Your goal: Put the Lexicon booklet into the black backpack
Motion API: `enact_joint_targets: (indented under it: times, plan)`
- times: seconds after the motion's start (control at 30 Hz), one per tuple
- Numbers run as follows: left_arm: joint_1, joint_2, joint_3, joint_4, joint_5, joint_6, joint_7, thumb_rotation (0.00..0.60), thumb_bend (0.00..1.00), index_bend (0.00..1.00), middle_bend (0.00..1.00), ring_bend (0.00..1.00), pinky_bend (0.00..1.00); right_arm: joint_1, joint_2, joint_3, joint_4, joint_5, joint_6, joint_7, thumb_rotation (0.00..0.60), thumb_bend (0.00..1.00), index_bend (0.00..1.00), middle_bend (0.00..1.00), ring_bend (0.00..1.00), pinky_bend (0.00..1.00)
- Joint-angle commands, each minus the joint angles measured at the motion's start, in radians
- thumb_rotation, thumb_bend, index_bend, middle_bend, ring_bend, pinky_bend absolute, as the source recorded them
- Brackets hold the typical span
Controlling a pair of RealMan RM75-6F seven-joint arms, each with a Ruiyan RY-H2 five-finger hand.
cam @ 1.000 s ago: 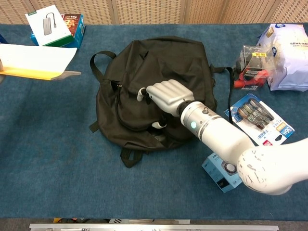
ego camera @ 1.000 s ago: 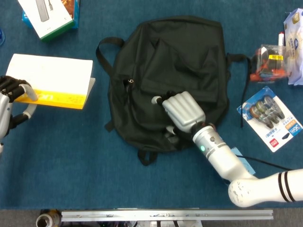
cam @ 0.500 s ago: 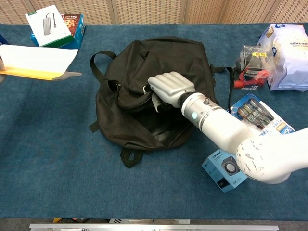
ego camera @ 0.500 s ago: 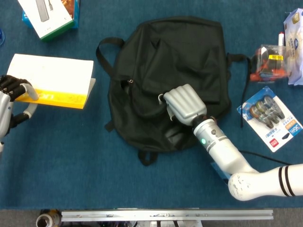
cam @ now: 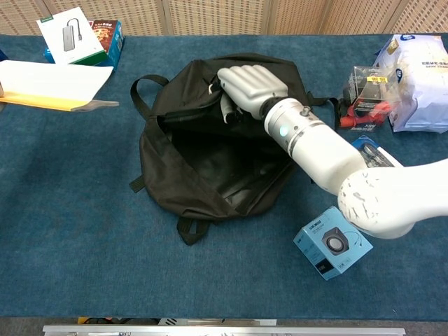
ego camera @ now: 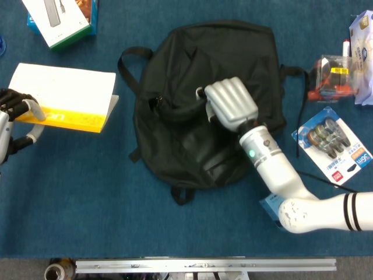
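The left hand (ego camera: 13, 119) grasps the Lexicon booklet (ego camera: 64, 96) at the tabletop's left edge, its long axis pointing toward the black backpack (ego camera: 175, 157), whose flap the right hand (ego camera: 230, 105) clenches open.

The right hand (ego camera: 231, 105) has a pale silver-grey shell with ridged fingers side by side and dark undersides to the fingers (cam: 225, 110); behind it sits a grey metal wrist cuff with a small green light; the right arm (cam: 381, 199) is glossy white and rounded, with two black bands near its far end; the left hand (ego camera: 13, 111) shows black fingers over a grey-white frame.
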Motion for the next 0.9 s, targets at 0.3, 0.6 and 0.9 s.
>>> enact_joint_targets:
  times: [0.3, 0.6, 0.9]
  plan:
    - [-0.013, 0.101, 0.042, -0.065, 0.052, 0.000, -0.151, 0.600, 0.32, 0.65, 0.62, 0.49, 0.42, 0.065, -0.051, 0.138, 0.102, 0.042, 0.026, 0.090, 0.600, 1.00, 0.69, 0.62, 0.60, 0.79]
    - [-0.038, 0.141, 0.068, -0.127, 0.112, 0.011, -0.191, 0.600, 0.32, 0.65, 0.62, 0.49, 0.42, 0.130, -0.097, 0.221, 0.136, 0.045, 0.045, 0.136, 0.600, 1.00, 0.69, 0.62, 0.61, 0.79]
    - [-0.094, 0.152, 0.073, -0.220, 0.171, -0.005, -0.176, 0.600, 0.32, 0.65, 0.62, 0.49, 0.43, 0.205, -0.157, 0.294, 0.197, 0.052, 0.056, 0.182, 0.600, 1.00, 0.69, 0.62, 0.61, 0.79]
